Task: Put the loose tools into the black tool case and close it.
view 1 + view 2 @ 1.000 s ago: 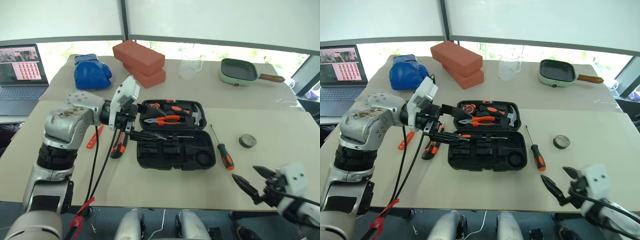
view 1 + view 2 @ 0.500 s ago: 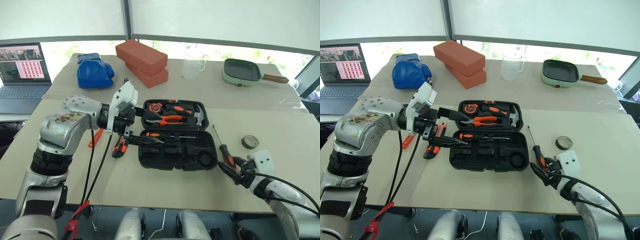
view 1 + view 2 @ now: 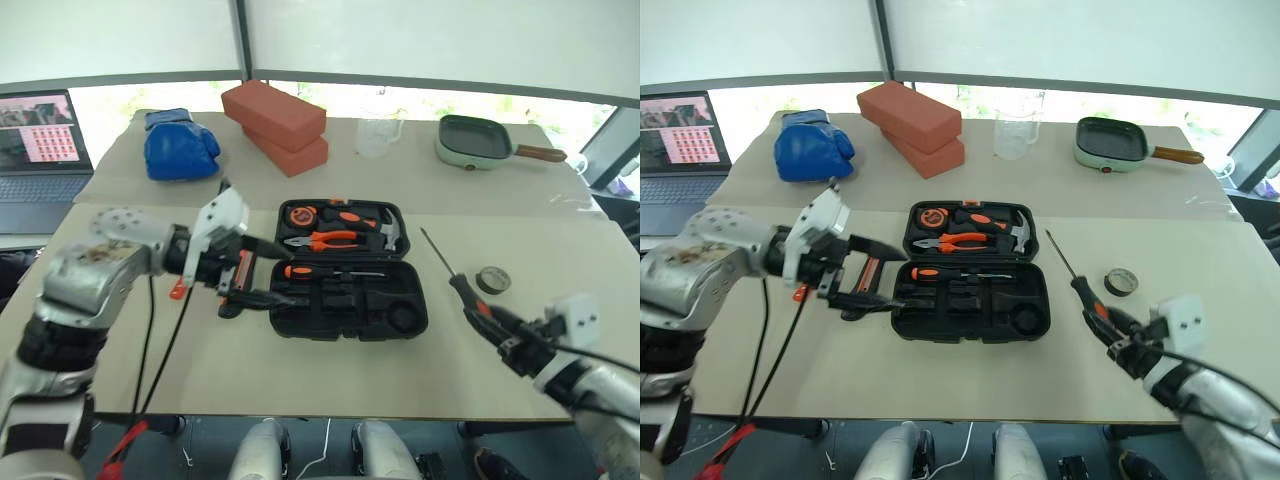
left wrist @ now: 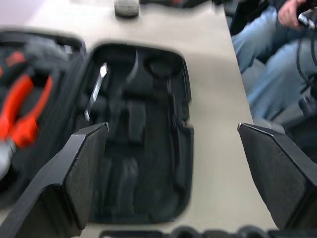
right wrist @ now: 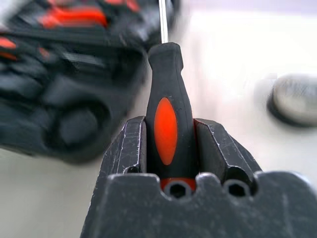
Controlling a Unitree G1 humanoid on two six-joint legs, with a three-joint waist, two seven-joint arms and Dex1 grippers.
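Observation:
The black tool case (image 3: pixel 345 300) lies open mid-table, with a black-and-orange screwdriver (image 3: pixel 300 271) in a slot of its near half. My right gripper (image 3: pixel 500 328) is shut on a second black-and-orange screwdriver (image 3: pixel 468 292) and holds it off the table to the right of the case, shaft pointing away; its fingers (image 5: pixel 128 148) clamp the handle (image 5: pixel 168 114). The small dark tape roll (image 3: pixel 492 279) lies just beyond. My left gripper (image 3: pixel 272 272) stands open at the case's left edge. By it lies the utility knife (image 3: pixel 241 272), and the slim orange screwdriver (image 3: pixel 177 291) lies further left.
Pliers (image 3: pixel 335 239), a hammer (image 3: pixel 393 232) and a round tape measure (image 3: pixel 299 214) sit in the case's far half. Red bricks (image 3: pixel 275 115), a blue glove (image 3: pixel 180 145), a measuring cup (image 3: pixel 377 133), a green pan (image 3: pixel 480 140) and a laptop (image 3: pixel 35 140) stand behind. A seated person's legs (image 4: pixel 267 64) show in the left wrist view.
My right gripper has closed on the screwdriver beside the case and lifted it off the table. My left gripper has drawn back to the left, out of the case, staying open.

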